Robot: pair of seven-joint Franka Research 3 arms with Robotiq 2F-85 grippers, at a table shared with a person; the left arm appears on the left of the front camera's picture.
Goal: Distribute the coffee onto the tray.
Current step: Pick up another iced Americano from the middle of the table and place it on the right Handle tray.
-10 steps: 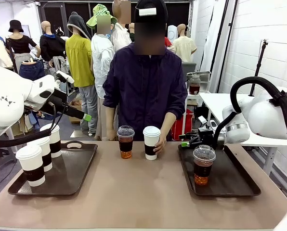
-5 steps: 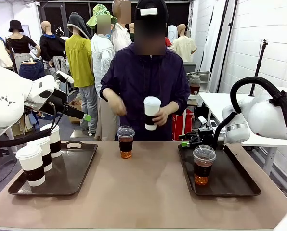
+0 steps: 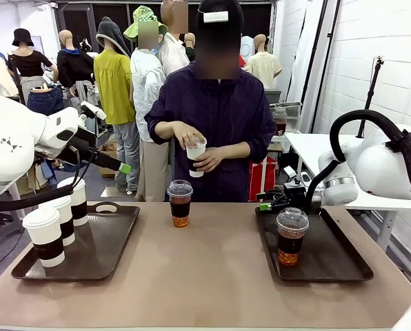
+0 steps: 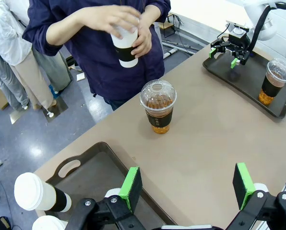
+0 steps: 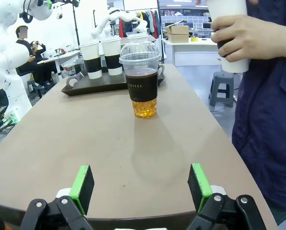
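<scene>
1. Smooth tan tabletop [image 3: 205, 289] carries a clear plastic dome-lidded cup [image 3: 180, 203] of dark coffee at its middle.
2. Behind that cup, the person's hands [image 3: 207, 161] hold a white paper cup [image 3: 196, 152] with a dark sleeve, above the table.
3. Left of it, a dark rectangular tray [image 3: 102, 248] holds three lidded paper cups [image 3: 45, 236].
4. Right of it, a matching tray [image 3: 329, 262] holds another domed cup [image 3: 291, 236].
5. Left gripper [image 4: 187, 184] and right gripper [image 5: 140, 184] both stand spread wide, empty.

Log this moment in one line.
left gripper open by left tray | right gripper open by right tray | person's hands hold white cup | clear cup mid-table | left tray: three white cups | right tray: second clear cup
</scene>
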